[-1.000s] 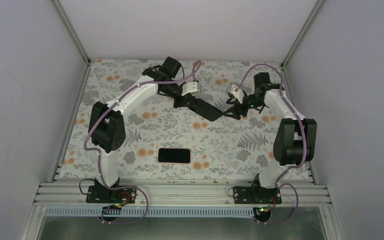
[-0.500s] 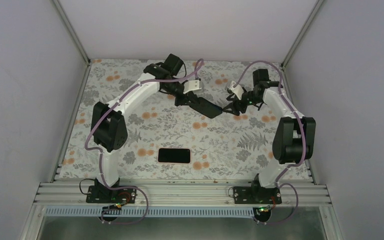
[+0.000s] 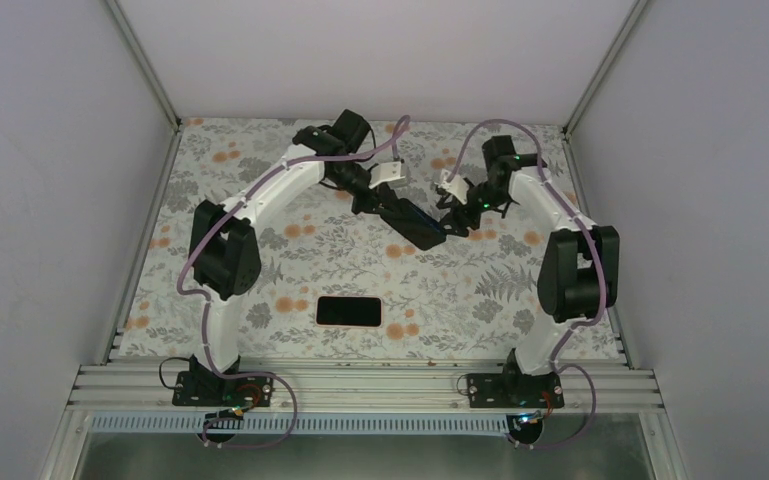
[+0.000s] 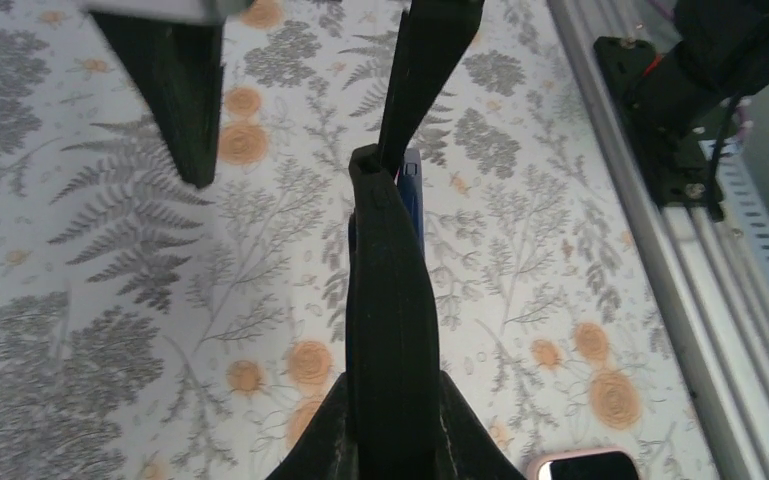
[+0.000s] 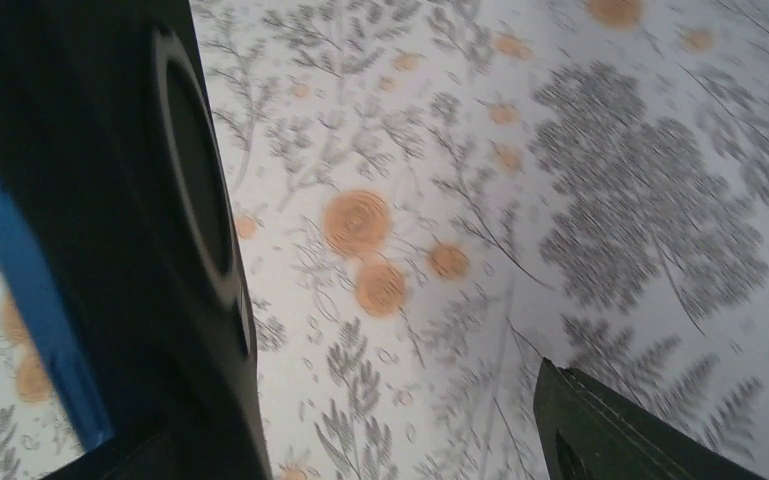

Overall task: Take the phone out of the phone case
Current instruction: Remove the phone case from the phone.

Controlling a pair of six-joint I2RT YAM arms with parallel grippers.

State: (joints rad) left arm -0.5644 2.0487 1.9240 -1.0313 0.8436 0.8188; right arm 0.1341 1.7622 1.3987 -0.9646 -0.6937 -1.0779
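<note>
White walls (image 3: pixel 380 50) close in a table under a cloth (image 3: pixel 290 260) printed with grey ferns and orange flowers.

A separate phone lies flat on the cloth near the front edge, about midway between the two arm bases. It is pink at the rim. The screen (image 3: pixel 347 310) shows as a dark glossy face filling the phone from edge to edge. In the left wrist view one end of the phone just enters the bottom, the pink rim (image 4: pixel 543 466) around the dark screen (image 4: pixel 600 468). No gripper is near it. Both work well behind it, toward the back of the table.

There the left gripper (image 3: pixel 375 207) is clamped tight on a black slab (image 3: pixel 412 223), the phone in its case, holding one end above the cloth. The slab slants away toward the right arm. From the left wrist the slab (image 4: pixel 390 300) is seen edge-on, running straight out from between the fingers, with a blue strip (image 4: pixel 412 195) along one side near its far end.

The right gripper (image 3: pixel 447 222) meets that far end with its jaws spread wide. One finger (image 4: pixel 425 80) comes down to the slab's tip and the other (image 4: pixel 175 100) hangs well off to the side over bare cloth. In the right wrist view the slab (image 5: pixel 110 200) fills the left side, with a round ring on its face. The blue strip (image 5: pixel 30 300) runs beside it, and one finger (image 5: pixel 610 430) stands apart at lower right. Whether the near finger touches the slab cannot be told.

An aluminium rail (image 3: pixel 360 385) runs along the front.
</note>
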